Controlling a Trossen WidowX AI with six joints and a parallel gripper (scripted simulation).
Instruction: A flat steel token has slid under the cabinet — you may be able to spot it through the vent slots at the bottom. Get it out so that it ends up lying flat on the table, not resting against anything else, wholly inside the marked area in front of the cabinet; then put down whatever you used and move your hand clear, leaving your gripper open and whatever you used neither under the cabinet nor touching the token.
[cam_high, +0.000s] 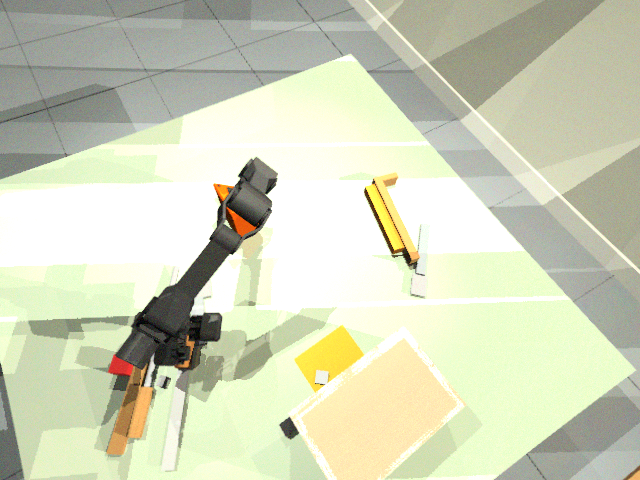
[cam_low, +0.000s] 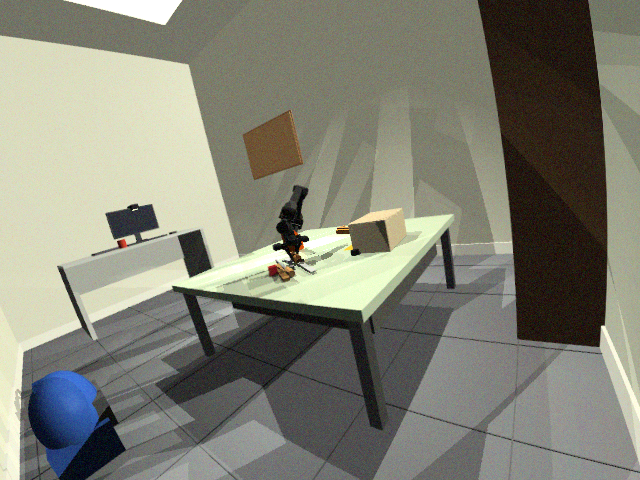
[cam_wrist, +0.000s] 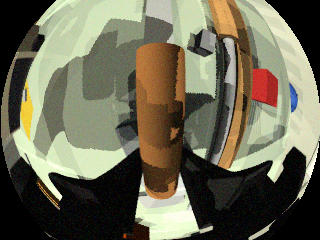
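Fingers clamped on brown handle of tool with long flat steel blade, gripper (cam_high: 181, 351) low over table (cam_high: 465, 320) at near-left corner. Alongside: wooden stick (cam_high: 129, 413), white strip (cam_high: 173, 423), red cube (cam_high: 119, 365), small grey block (cam_high: 163, 382). Farther off, L-shaped wooden hook (cam_high: 395, 217) with yellow bar (cam_high: 383, 219). Steel token (cam_high: 321, 377) lying on yellow marked area (cam_high: 330, 351), just beside cabinet (cam_high: 379, 408), touching or not unclear. Probably thin, stiff, slippery, hard to pinch flat; better dragged by blade tip than gripped. Tool light, rigid; hold on handle looks fine.
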